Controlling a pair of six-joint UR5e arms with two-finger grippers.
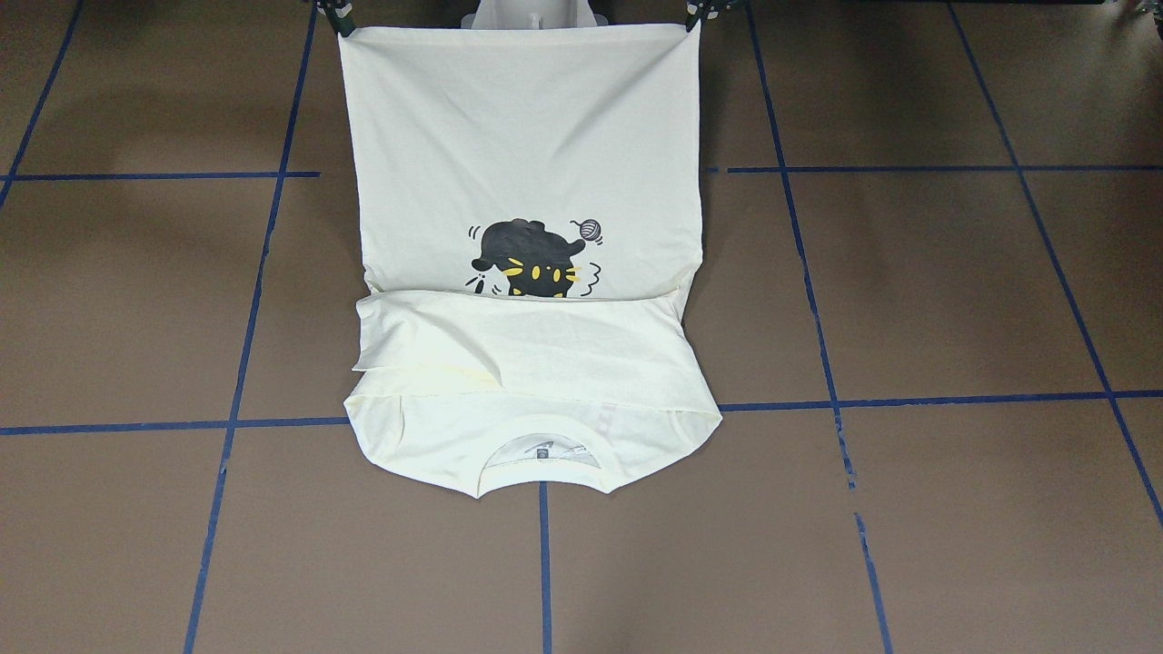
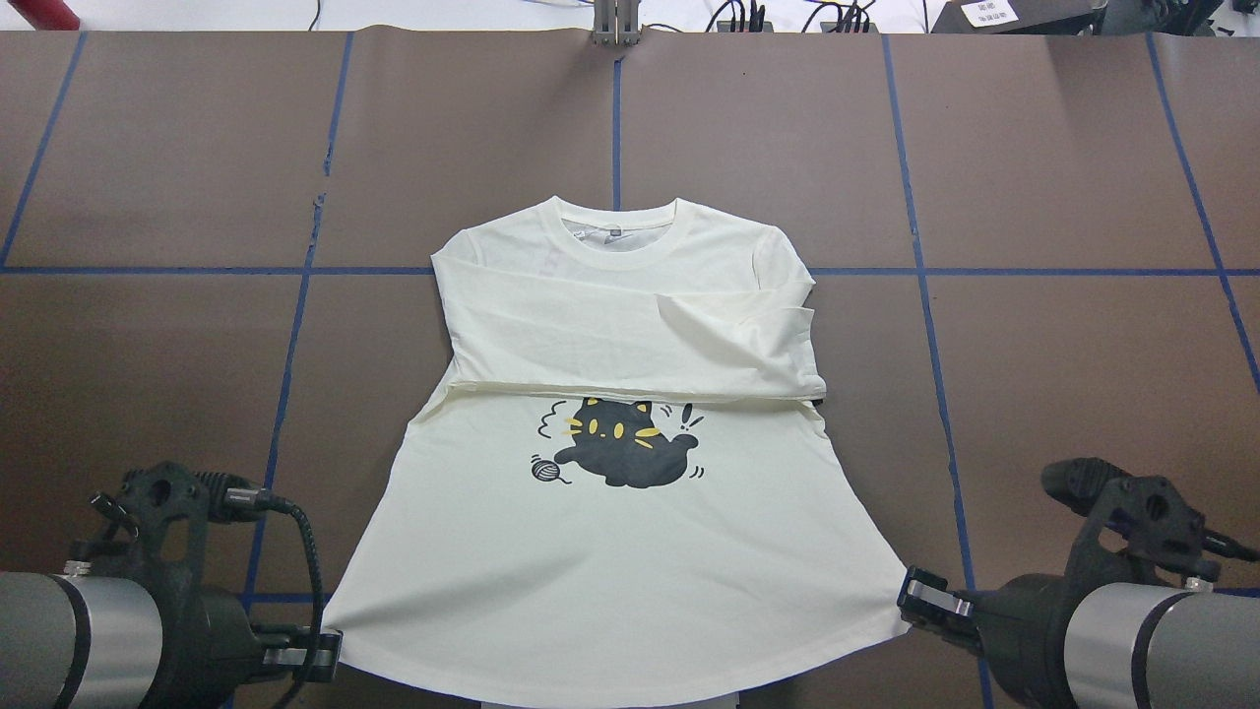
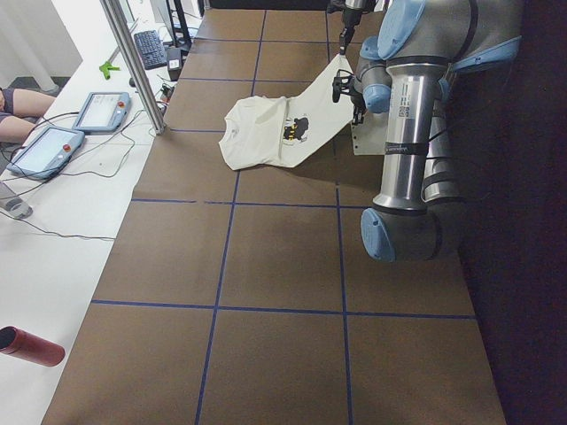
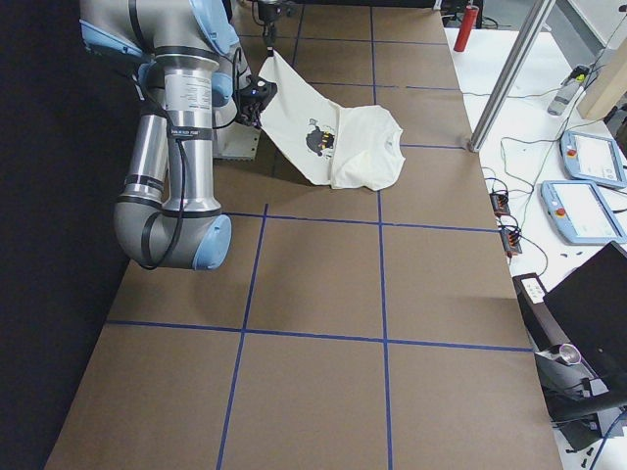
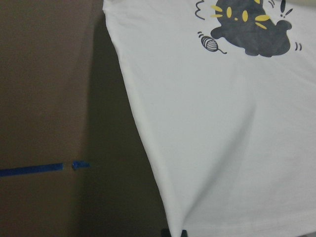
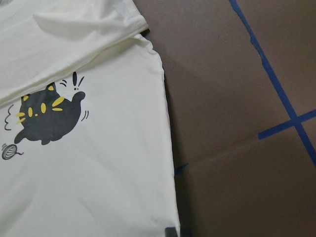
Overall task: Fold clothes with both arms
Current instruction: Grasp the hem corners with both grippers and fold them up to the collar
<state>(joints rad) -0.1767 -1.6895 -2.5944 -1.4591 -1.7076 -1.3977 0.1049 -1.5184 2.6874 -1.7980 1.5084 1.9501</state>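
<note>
— Looking down on a brown table (image 2: 1083,148), gridded with blue tape lines (image 2: 616,128). Seeing a cream T-shirt (image 2: 610,551) lying near the middle, collar (image 2: 615,212) pointing to the far side.

— Lying flat?

— Only partly. Resting on the table at the far, collar end, with sleeves (image 2: 733,330) folded in across the chest. Rising off the surface at the near, hem end, being held up and stretched taut.

— Being held by what?

— By the left gripper (image 2: 317,654) pinching the hem's left corner and the right gripper (image 2: 913,595) pinching the right corner, both clamped tight on the cloth. Showing the same in the left wrist view: dark fingertips (image 5: 174,233) nipping the corner at the bottom edge.

— And the arms, sitting where?

— Coming in at near left for the left arm (image 2: 79,630) and near right for the right arm (image 2: 1132,630), well apart, both reaching over the table's near edge.

— Anything on the cloth?

— Showing a black cat print (image 2: 625,453) with yellow marks, just beside a small yarn ball (image 2: 544,470), lying just nearer than the folded sleeves.

— Beyond the table?

— Catching two tablet-like pendants (image 3: 104,111) on a white bench (image 3: 53,266), plus a red cylinder (image 3: 31,345) standing upright, in the left side view.
</note>
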